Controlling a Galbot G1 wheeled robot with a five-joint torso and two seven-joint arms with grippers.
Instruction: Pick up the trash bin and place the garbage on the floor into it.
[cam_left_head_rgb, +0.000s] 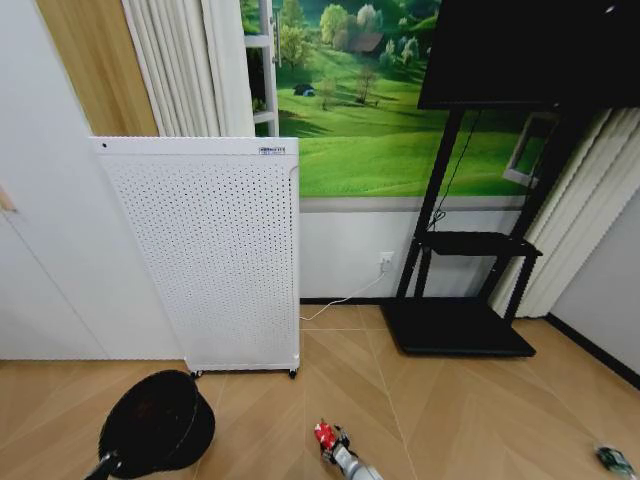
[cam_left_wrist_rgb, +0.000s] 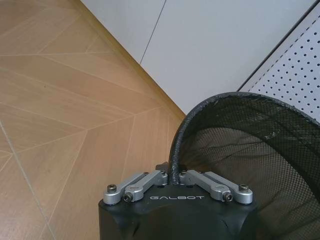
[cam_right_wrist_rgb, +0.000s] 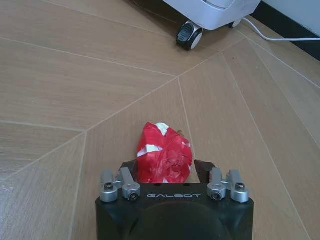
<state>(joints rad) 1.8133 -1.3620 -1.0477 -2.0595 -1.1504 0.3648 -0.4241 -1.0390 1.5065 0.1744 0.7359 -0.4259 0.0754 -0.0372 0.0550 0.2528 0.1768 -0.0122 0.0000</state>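
Note:
The trash bin (cam_left_head_rgb: 155, 425), a black round mesh basket, is at the lower left in front of the white unit. My left gripper (cam_left_head_rgb: 108, 463) is shut on the bin's rim; the left wrist view shows that gripper (cam_left_wrist_rgb: 174, 175) pinching the rim of the bin (cam_left_wrist_rgb: 250, 150), whose mesh inside looks bare. My right gripper (cam_left_head_rgb: 333, 447) is low at the bottom centre, closing on a crumpled red-and-white piece of garbage (cam_left_head_rgb: 324, 434). That scrap (cam_right_wrist_rgb: 164, 155) sits between the gripper's (cam_right_wrist_rgb: 165, 169) fingers above the wood floor. A small greenish bottle (cam_left_head_rgb: 613, 459) lies at the far right.
A tall white perforated air purifier (cam_left_head_rgb: 215, 250) on castors (cam_right_wrist_rgb: 189, 35) stands just behind the bin, its white cable (cam_left_head_rgb: 345, 297) running to a wall socket. A black TV stand (cam_left_head_rgb: 460, 320) occupies the right rear. White cabinet doors (cam_left_wrist_rgb: 210, 55) line the left.

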